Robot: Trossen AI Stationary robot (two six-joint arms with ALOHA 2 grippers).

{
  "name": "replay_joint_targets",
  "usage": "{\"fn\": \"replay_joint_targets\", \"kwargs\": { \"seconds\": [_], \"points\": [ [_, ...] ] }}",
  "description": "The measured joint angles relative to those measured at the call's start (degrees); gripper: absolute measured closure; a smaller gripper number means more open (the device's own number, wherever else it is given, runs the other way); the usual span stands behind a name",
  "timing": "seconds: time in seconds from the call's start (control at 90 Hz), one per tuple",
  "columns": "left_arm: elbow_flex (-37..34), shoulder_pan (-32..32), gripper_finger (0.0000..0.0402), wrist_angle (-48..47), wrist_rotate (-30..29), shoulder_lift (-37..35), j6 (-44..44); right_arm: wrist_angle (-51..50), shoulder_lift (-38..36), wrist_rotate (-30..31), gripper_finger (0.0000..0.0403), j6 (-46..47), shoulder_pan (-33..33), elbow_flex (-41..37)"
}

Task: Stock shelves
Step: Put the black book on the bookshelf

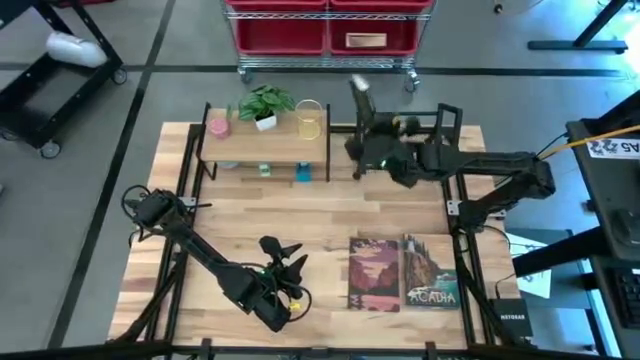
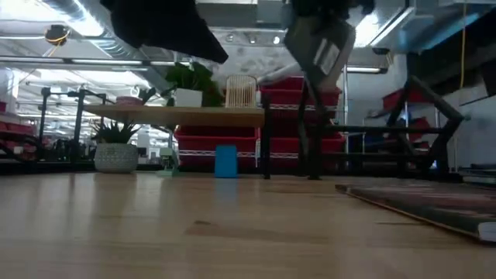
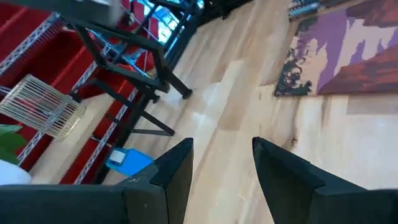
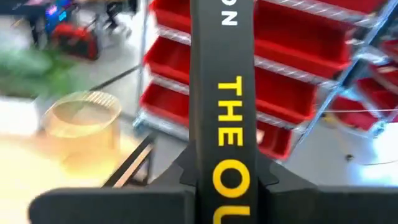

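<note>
Your right gripper [image 1: 362, 100] clenches a dark book [image 4: 222, 99] upright, the black rack [image 1: 440, 130] just beside it; your left gripper [image 3: 221, 171] waits released.

We see even, bright overhead light, its ceiling fixtures glaring at eleven o'clock in the low view. Shadows fall soft. The right wrist view is blurred; the near tabletop [image 2: 232, 232] is unfocused.
</note>
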Motion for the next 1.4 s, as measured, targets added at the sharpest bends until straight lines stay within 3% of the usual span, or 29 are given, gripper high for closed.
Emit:
{"fn": "replay_joint_targets", "kwargs": {
  "seconds": [0.089, 0.189, 0.267, 0.511, 0.656, 0.911, 1.222, 1.4],
  "points": [
    [0.00, -0.28, 0.0249, 0.01, 0.01, 0.00, -0.52, -1.66, -2.14, 1.73, 0.0370, 0.58, -4.10, 0.11],
    [0.00, -0.63, 0.0249, -0.04, 0.10, 0.00, -1.62, -9.03, -2.86, -0.42, 0.0370, 9.35, -9.20, -0.30],
    [0.00, -0.96, 0.0249, -0.02, 0.12, 0.00, -2.21, -9.24, -2.83, -2.10, 0.0370, 13.60, -11.63, -4.08],
    [0.00, -1.77, 0.0249, 0.00, 0.12, 0.00, -3.12, 20.48, -2.64, -11.04, 0.0370, 15.09, -13.07, -24.67],
    [0.00, -1.69, 0.0249, 0.02, 0.12, 0.02, -3.04, 26.97, -2.59, -13.50, 0.0370, 14.85, -14.71, -29.84],
    [-0.02, -0.39, 0.0249, 0.06, 0.05, 0.02, -2.94, 33.25, -1.22, -13.04, 0.0370, 14.58, -15.35, -31.82],
    [-0.02, -0.22, 0.0249, 0.33, 0.14, 0.04, -2.86, 40.33, 6.02, -13.25, 0.0370, 14.13, -15.33, -31.81],
    [-0.02, -0.22, 0.0249, 0.35, 0.14, 0.04, -2.89, 43.85, 7.74, -14.61, 0.0345, 12.54, -15.34, -31.71]
  ]
}}
